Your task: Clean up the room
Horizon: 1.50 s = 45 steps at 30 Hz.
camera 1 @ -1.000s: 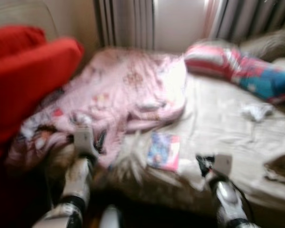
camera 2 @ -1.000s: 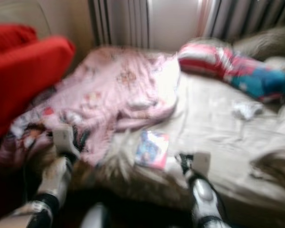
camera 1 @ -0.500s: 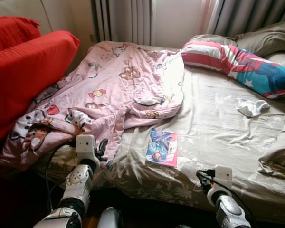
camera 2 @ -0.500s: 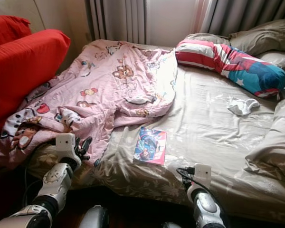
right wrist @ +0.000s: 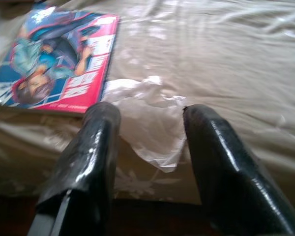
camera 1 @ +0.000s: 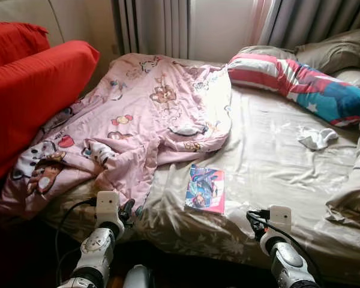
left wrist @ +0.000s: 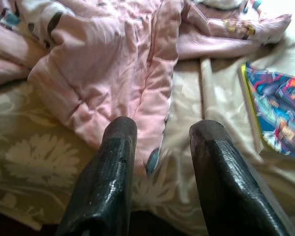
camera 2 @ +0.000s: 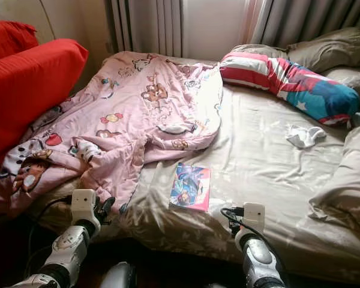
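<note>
Clear plastic scrap (right wrist: 147,115) lies on bed beyond right tool (right wrist: 150,147), fingers apart.

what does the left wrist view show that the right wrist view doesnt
Left wrist alone: the crumpled pink cartoon-print quilt, its edge lying past the open left gripper. Right wrist alone: a clear crinkled plastic wrapper ahead of the open right gripper, between its fingers. Both share the colourful glossy comic book lying flat on the beige floral bedsheet.

Pink blanket (camera 1: 150,114), book (camera 1: 205,189) on bed (camera 1: 270,174).
</note>
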Motion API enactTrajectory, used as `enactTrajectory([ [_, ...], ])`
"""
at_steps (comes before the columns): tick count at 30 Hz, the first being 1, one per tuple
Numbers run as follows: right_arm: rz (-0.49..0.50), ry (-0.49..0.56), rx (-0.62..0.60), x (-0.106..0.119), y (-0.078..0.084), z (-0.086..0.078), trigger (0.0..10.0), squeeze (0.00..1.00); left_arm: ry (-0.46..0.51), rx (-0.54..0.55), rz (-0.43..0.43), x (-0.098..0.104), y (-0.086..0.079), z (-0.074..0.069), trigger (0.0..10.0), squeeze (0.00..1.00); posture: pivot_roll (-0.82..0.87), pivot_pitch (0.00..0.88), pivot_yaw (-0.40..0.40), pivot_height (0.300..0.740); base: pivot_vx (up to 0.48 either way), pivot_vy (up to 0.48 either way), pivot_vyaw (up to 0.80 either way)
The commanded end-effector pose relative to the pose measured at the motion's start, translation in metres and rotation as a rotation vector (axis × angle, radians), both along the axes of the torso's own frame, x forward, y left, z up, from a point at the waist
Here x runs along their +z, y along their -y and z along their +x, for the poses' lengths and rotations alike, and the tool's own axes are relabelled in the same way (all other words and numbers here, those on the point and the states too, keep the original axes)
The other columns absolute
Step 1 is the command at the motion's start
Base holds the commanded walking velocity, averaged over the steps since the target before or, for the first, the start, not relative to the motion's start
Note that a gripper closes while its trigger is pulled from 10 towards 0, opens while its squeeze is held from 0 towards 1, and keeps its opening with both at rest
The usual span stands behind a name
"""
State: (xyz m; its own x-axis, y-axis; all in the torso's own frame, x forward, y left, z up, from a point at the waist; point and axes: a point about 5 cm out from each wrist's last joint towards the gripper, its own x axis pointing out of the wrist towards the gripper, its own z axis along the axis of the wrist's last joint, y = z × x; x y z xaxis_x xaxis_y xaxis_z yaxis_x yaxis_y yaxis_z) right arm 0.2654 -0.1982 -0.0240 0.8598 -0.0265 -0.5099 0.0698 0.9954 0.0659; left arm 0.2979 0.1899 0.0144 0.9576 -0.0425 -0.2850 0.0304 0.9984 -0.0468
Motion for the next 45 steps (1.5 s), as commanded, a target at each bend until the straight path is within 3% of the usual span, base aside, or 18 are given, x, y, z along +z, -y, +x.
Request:
enactTrajectory([
  [1,-0.009,0.008,0.015,0.003,-0.002,0.004,10.0,0.0,0.015,-0.011,0.018,0.005,-0.001,0.005,10.0,0.0,0.0,0.0,-0.035,0.635,0.307,0.0,0.5],
  [15,0.014,0.004,-0.031,0.003,0.001,0.004,10.0,0.0,0.022,-0.02,0.019,0.006,0.001,0.005,10.0,0.0,0.0,0.0,-0.034,0.635,0.327,0.0,0.0],
  [34,0.017,0.008,-0.056,0.006,0.001,0.009,10.0,0.0,0.051,-0.051,0.009,0.014,0.008,0.013,10.0,0.0,0.0,0.0,-0.034,0.635,0.0,0.0,0.0],
  [41,0.006,-0.011,-0.051,0.001,-0.002,0.003,10.0,0.0,0.054,-0.056,0.008,0.015,0.009,0.014,10.0,0.0,0.0,0.0,-0.032,0.585,0.0,0.0,0.0],
  [45,0.019,0.011,-0.049,0.001,-0.004,0.002,10.0,0.0,0.053,-0.057,0.012,0.015,0.01,0.014,10.0,0.0,0.0,0.0,-0.032,0.585,0.0,0.0,0.0],
])
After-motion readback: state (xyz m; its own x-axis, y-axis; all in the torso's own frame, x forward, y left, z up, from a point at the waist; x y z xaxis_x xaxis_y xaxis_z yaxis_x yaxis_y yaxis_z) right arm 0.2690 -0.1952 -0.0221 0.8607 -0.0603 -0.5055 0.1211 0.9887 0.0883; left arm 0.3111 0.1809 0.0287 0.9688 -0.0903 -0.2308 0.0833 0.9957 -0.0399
